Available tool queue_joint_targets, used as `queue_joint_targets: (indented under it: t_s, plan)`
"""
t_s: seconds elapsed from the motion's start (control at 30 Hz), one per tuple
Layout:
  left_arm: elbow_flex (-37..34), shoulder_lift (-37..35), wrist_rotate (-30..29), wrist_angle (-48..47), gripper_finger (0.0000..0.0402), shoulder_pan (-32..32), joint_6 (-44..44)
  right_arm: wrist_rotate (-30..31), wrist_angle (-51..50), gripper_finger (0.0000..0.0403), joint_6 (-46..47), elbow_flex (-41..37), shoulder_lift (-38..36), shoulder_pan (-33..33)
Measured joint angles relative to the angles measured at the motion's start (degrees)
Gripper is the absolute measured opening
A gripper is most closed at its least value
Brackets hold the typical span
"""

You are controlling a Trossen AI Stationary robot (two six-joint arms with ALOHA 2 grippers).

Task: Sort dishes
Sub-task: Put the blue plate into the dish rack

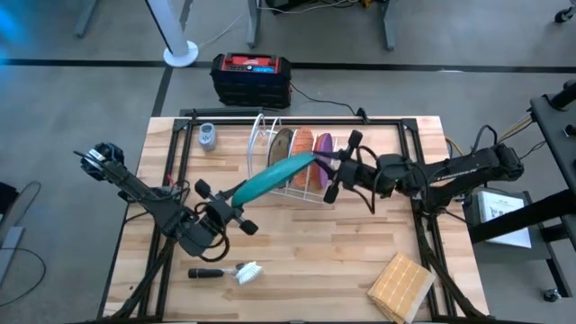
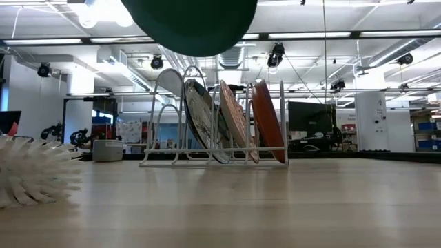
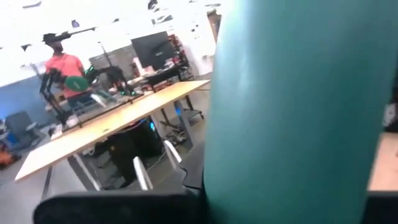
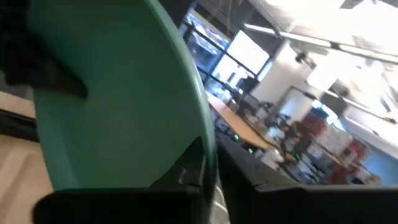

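behind the wooden table [image 1: 297, 261] stretches an open lab with desks and monitors, and a person in a red shirt shows far off in the left wrist view. on the table's left front lie a dish brush [image 1: 236, 271] and, nearer the back, a small grey box-like device. the left gripper [image 1: 236, 213] sits left of centre, its jaws clamped on the lower rim of the teal-green plate [image 1: 274, 177], which hangs in the air, tilted, its long axis running from that gripper up and rightward toward the white wire rack [image 1: 270, 148]. the rack stands at centre back and already holds three plates on edge: the brownish speckled plate [image 1: 283, 143], the orange plate [image 1: 303, 142] and the purple plate [image 1: 324, 144]. the right gripper [image 1: 335, 164] reaches in from the right and meets the teal plate's far rim just in front of the rack; its wrist view shows the rim running between its dark fingers, so its jaws look closed on the plate too. both arms thus share the plate, one at each end. judging from this, the plate needs standing on edge and lowering into a free slot, with the right gripper the nearer to the rack. a square wooden block [image 1: 401, 286] lies at the right front corner.
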Motion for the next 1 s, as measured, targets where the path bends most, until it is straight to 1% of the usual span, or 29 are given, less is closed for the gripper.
queue_joint_targets:
  t_s: [0.23,0.4,0.43,0.5,0.63,0.73,0.87,1.0]
  plan:
    - [1.06,-0.41,-1.38,0.27,0.0032,0.02,0.93,6.41,-3.1,0.0089,2.9,0.09,-0.63,-0.17]
    - [2.91,-3.03,-1.41,0.27,0.0032,0.57,5.97,10.31,-4.76,0.0118,4.53,0.15,-1.76,-0.17]
    - [3.44,-3.67,-1.95,0.29,0.0032,0.68,7.24,12.76,-5.44,0.0122,5.0,0.15,-2.26,-0.3]
    - [4.76,-5.19,-1.28,0.64,0.0031,0.91,10.04,14.34,-5.51,0.013,5.65,0.26,-3.38,-0.68]
    - [6.39,-8.65,-1.57,0.34,0.0031,1.72,11.86,15.53,-8.31,0.014,5.79,0.24,-5.25,-0.32]
    - [6.87,-11.71,-1.76,0.09,0.0031,3.2,11.7,15.98,-11.08,0.0144,8.28,0.22,-7.1,-0.56]
    - [6.71,-14.72,-1.93,-0.15,0.0031,8.36,9.96,15.14,-15.2,0.0142,11.8,0.22,-8.06,-0.35]
    - [6.56,-15.39,-2.09,-0.69,0.0031,14.03,7.79,15.2,-18.37,0.0135,14.37,0.22,-8.25,-0.45]
